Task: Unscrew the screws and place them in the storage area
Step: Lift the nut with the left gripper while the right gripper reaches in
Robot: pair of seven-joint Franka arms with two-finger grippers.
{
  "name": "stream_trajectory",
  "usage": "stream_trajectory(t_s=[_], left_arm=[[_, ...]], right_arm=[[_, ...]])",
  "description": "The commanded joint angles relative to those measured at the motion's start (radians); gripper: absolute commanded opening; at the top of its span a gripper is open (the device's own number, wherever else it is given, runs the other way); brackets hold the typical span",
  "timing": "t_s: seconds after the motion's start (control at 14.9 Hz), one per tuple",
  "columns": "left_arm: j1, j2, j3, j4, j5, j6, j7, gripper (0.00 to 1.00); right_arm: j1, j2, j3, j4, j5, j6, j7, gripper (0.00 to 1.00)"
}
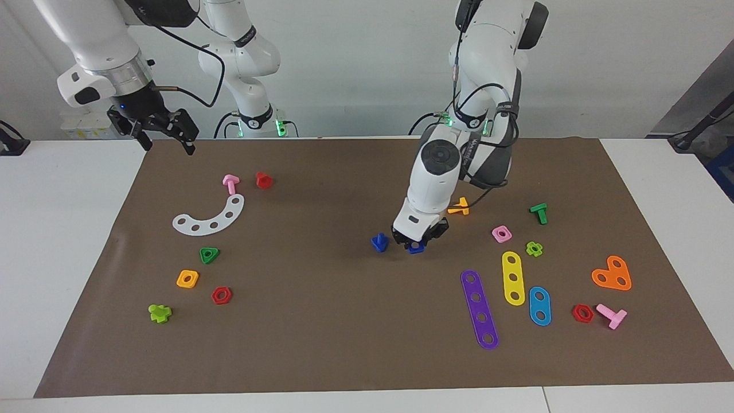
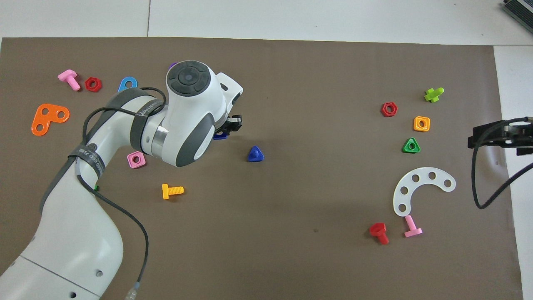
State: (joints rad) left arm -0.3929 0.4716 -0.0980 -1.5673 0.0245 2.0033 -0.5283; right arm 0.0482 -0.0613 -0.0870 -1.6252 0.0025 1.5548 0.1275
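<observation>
The dark-blue screw [image 1: 379,242] stands alone on its triangular head, stem up, near the middle of the brown mat [image 1: 344,344]; it also shows in the overhead view [image 2: 255,154]. My left gripper [image 1: 417,241] is a little above the mat beside it, toward the left arm's end, right at a dark-blue nut [image 1: 416,248] that peeks out under the hand in the overhead view [image 2: 220,135]. It grips the nut. My right gripper [image 1: 166,136] is open and empty, waiting in the air over the mat's edge at the right arm's end [image 2: 499,135].
Coloured toy bolts, nuts and plates lie scattered at both ends of the mat: an orange bolt [image 1: 459,207], a pink nut [image 1: 502,233], yellow [image 1: 513,277], purple [image 1: 479,309] and light-blue [image 1: 539,306] plates, a white curved plate [image 1: 211,218], a red bolt [image 1: 263,180].
</observation>
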Motion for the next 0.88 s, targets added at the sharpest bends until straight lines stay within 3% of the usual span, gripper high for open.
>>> stream_trajectory(t_s=[0.0,0.2,0.4,0.61,0.81], left_arm=[[0.067,-0.033,-0.009,-0.063,0.006,-0.002,0.120,0.43],[0.129,-0.065,-0.009,-0.131,0.005,0.001,0.273,0.43],[0.176,-0.114,-0.009,-0.262,0.005,0.095,0.393,0.43],[0.204,-0.156,-0.009,-0.384,0.005,0.213,0.448,0.44],[0.207,-0.163,-0.009,-0.408,0.003,0.229,0.458,0.45]], right_arm=[[-0.013,-0.011,0.006,-0.002,0.020,-0.010,0.000,1.00],[-0.011,-0.025,0.007,-0.033,0.020,0.014,-0.015,1.00],[0.053,-0.006,0.027,-0.048,0.020,0.090,-0.039,1.00],[0.183,0.021,0.030,-0.080,0.020,0.172,0.101,1.00],[0.332,0.118,0.030,-0.073,0.037,0.279,0.251,1.00]])
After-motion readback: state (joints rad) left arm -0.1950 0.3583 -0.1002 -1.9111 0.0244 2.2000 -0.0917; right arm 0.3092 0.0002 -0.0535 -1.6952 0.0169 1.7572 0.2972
